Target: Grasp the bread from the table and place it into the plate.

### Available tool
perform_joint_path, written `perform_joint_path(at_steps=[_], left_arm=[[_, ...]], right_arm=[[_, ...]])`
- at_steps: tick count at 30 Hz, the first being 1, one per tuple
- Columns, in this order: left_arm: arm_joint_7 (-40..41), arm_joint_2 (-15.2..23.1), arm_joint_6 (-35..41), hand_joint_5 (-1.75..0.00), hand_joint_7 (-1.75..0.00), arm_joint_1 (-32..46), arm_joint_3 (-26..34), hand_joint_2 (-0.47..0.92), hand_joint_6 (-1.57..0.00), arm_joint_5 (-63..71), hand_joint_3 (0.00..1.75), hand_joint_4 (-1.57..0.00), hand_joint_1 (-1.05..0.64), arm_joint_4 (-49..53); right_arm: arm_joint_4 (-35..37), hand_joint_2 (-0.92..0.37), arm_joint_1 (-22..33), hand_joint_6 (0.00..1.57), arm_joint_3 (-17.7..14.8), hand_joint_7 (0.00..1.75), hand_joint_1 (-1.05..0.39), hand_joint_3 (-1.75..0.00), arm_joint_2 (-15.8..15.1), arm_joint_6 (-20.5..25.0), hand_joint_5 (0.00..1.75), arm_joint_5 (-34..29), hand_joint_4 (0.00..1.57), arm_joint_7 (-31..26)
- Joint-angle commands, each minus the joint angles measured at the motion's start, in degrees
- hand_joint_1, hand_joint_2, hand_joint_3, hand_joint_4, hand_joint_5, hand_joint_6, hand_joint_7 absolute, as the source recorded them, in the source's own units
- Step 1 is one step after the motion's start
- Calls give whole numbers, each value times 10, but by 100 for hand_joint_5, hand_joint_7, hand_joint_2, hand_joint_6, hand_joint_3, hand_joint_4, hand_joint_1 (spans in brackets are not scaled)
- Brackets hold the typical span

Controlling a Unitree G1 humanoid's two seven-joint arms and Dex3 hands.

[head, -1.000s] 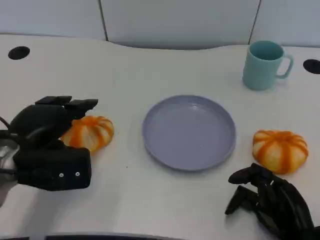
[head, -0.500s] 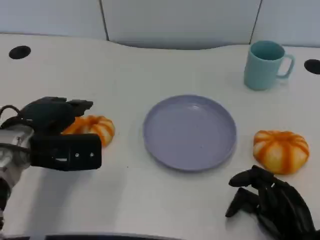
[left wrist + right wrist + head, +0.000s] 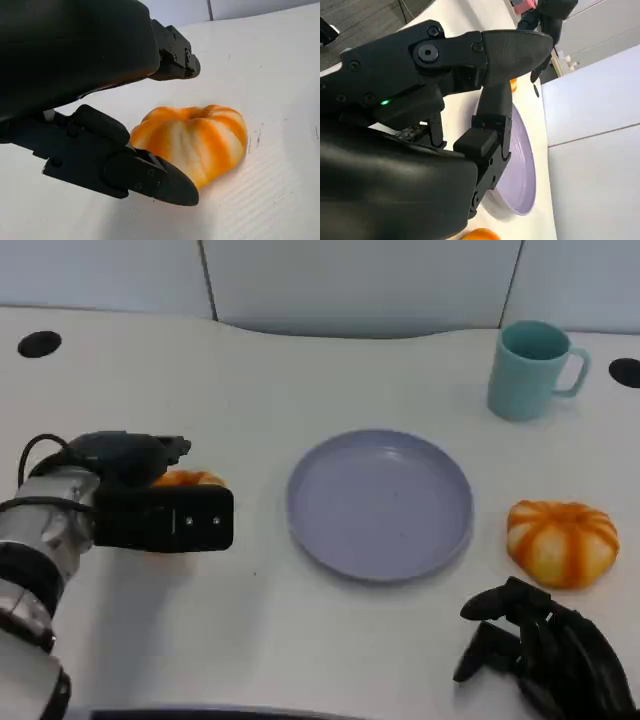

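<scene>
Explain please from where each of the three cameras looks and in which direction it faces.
Head view: from the robot's head or chest, down at the table; shows plate, cup, right bread, left hand, right hand.
Left wrist view: behind the left hand, facing the left bread between its fingers.
Right wrist view: behind the right hand, facing across the plate.
Shared: head and right wrist views both show the plate; head and left wrist views share the left bread.
</scene>
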Motion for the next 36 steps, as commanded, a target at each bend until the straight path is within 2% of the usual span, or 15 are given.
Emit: perform_joint_path(at_steps=[1,8,16,24,34,36], left_arm=[[-9,-9,22,-11,0,-21,-14,84,-16,3,0,-3,-78,20],[-28,-30,46,-12,-1,-23,-19,82,-17,-4,0,-5,-74,37],[-16,-50,60,-16,-2,-5,-20,83,-20,-10,1,-9,-80,48],[8,-67,76,-18,-1,11,-29,84,-21,-4,1,-10,-78,53],[0,-77,103,-14,0,24,-23,83,-14,-15,0,-8,-70,60],[-2,-74,99,-15,0,26,-19,82,-12,-19,0,-12,-66,59]], right_arm=[[-9,-92,20,68,-2,101,-44,-39,-5,12,149,5,66,-1],[-28,-92,35,66,-2,104,-43,-40,-3,18,149,8,65,-1],[-39,-92,47,68,-4,102,-44,-38,-6,20,149,16,66,5],[-47,-92,59,70,-9,98,-44,-39,-6,21,150,26,67,13],[-50,-92,71,69,-11,98,-45,-39,-9,12,147,31,65,21],[-48,-92,70,69,-12,98,-45,-38,-9,11,146,32,66,23]])
